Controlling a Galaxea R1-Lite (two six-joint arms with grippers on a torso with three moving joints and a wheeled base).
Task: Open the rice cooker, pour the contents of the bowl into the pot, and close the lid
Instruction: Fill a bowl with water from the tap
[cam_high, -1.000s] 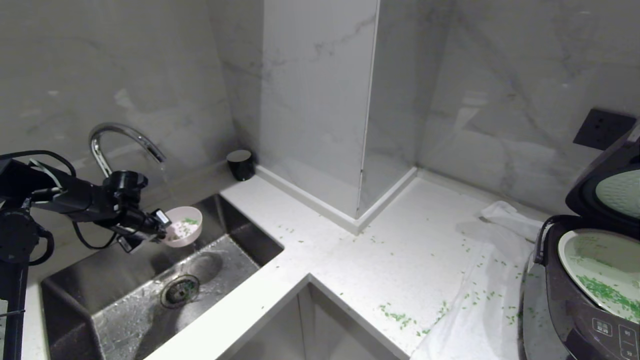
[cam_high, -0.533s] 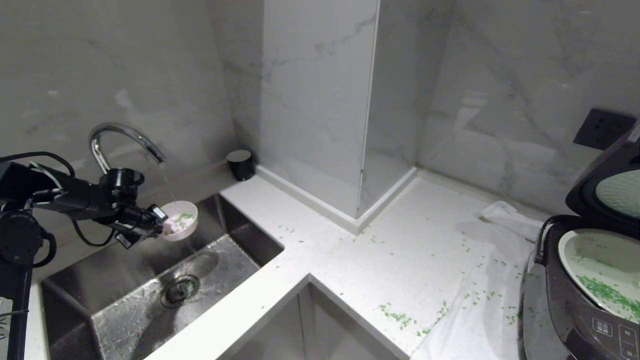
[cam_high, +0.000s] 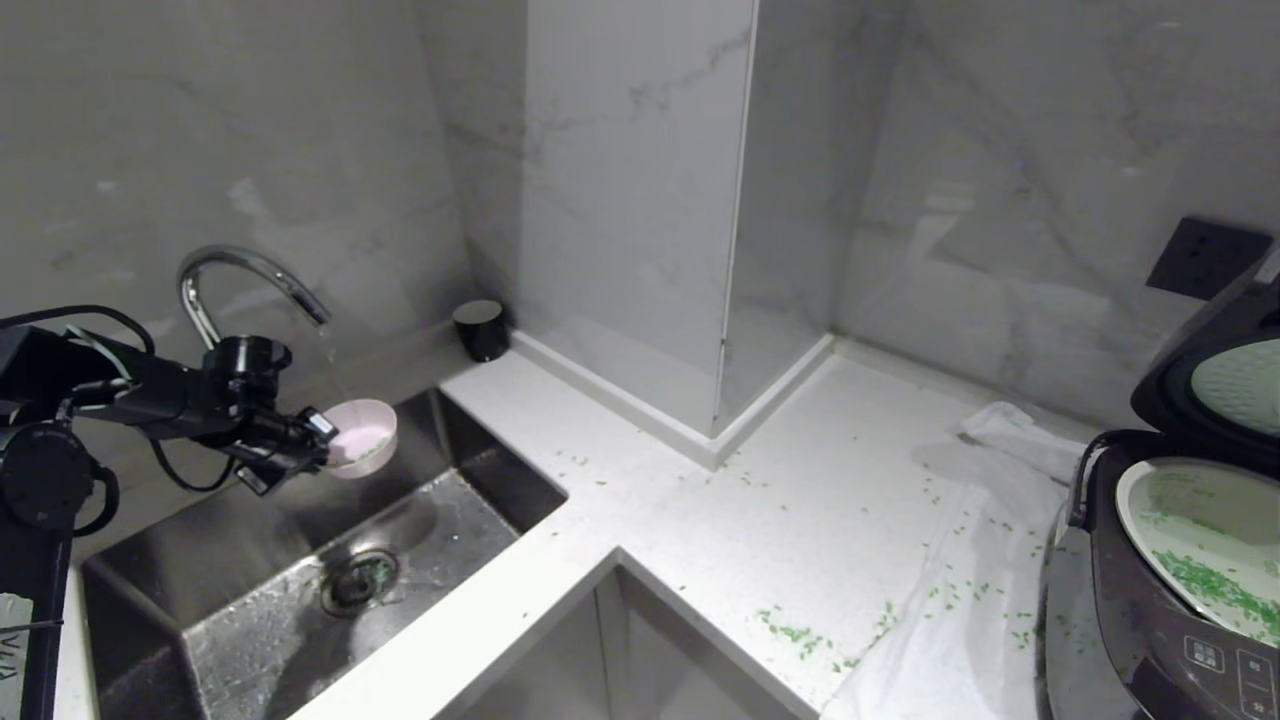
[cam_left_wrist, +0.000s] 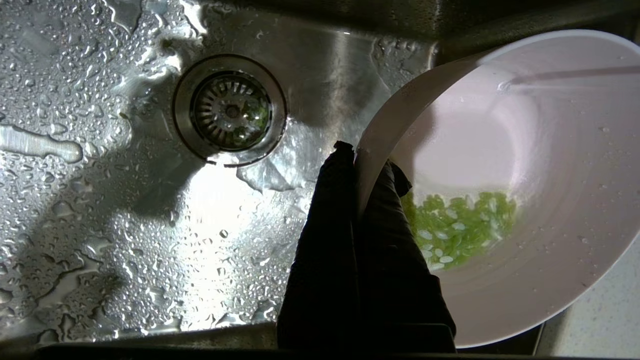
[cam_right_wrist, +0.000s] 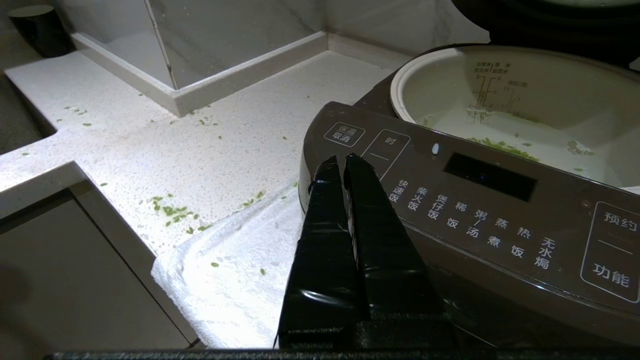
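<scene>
The left gripper (cam_high: 318, 445) pinches the rim of the bowl (cam_high: 361, 449), one black finger inside and one outside the wall, and holds it above the steel sink (cam_high: 250, 560), just under the spout of the curved chrome faucet (cam_high: 240, 285). The bowl is small, round and shallow, pale pink with a wet, glossy inside, and it tilts so that the contents (cam_left_wrist: 457, 227), a small clump of bright green grain-sized bits mixed with a few white ones, lie low against the wall next to the inner finger. Straight below the bowl the sink floor is beaded with water around the round drain (cam_left_wrist: 230, 110). Far from the sink, at the other end of the white countertop (cam_high: 700, 520), stands the rice cooker (cam_high: 1150, 610) with its lid (cam_high: 1215, 370) raised and green bits in the pot (cam_high: 1190, 530). The right gripper (cam_right_wrist: 340, 162) hangs pressed together in front of the cooker's button panel
</scene>
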